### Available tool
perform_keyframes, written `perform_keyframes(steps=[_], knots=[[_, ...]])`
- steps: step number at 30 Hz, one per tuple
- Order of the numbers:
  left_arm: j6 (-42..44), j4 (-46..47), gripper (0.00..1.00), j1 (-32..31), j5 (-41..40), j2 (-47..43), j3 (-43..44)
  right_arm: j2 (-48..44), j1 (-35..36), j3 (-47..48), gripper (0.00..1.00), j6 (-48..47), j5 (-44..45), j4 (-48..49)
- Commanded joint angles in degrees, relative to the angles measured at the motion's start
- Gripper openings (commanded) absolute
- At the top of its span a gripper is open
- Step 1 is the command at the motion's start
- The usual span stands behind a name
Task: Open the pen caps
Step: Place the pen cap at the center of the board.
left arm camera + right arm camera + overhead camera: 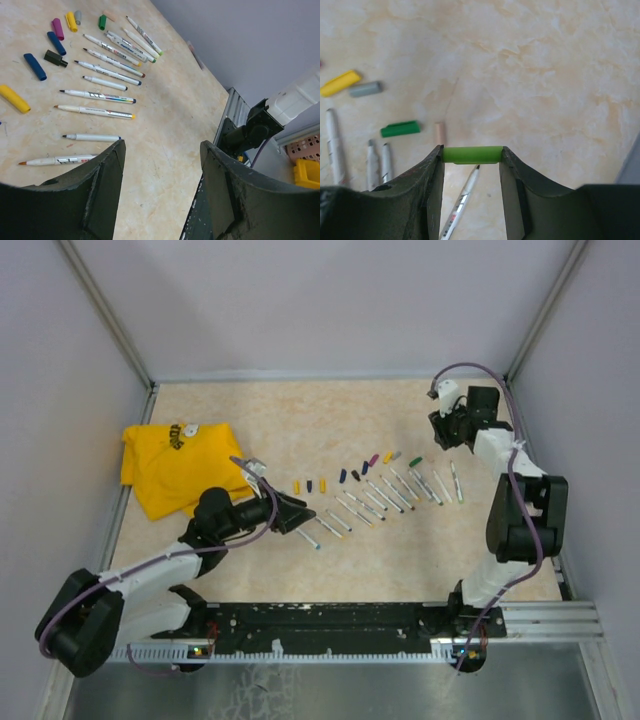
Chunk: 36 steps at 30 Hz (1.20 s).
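A soft, crumpled yellow cloth was seen at the far left, and only in the top view. Beside it, the left gripper was found with its jaws spread wide and nothing between them; that gap was shown only by the left wrist view. Thin whitish pens were laid in a slanted row in the middle. The short, smooth plastic pen caps were laid loose just beside them. At the right, a small round light green cap was pinched end to end by the right gripper. This was made clear only by the right wrist view. The flat table was covered with pale, blotchy, stone-like marks.
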Motion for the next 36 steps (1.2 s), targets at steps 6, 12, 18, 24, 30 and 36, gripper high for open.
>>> perform_keyframes(steps=[6, 12, 18, 24, 30, 36], knots=[[3.5, -7.0, 0.69, 0.6, -5.5, -7.5, -2.5, 14.3, -0.4, 12.1, 0.22, 5.3, 10.5, -7.2], [3.2, -7.0, 0.69, 0.7, -5.2, -8.2, -3.2, 17.8, -0.6, 14.1, 0.25, 6.2, 12.5, -8.1], [2.9, -6.9, 0.69, 0.7, -5.3, -8.5, -3.6, 20.8, -0.8, 16.4, 0.32, 7.2, 11.6, -10.7], [2.6, -6.4, 0.69, 0.7, -5.0, -8.2, -3.8, 21.8, -0.9, 16.8, 0.4, 7.1, 11.6, -11.2], [1.8, -5.5, 0.7, 0.7, -4.1, -8.3, -4.2, 21.7, -1.0, 17.3, 0.46, 7.1, 11.0, -11.8], [1.1, -4.9, 0.7, 0.7, -3.4, -7.9, -4.5, 20.6, -1.1, 17.4, 0.53, 7.1, 10.5, -11.9]])
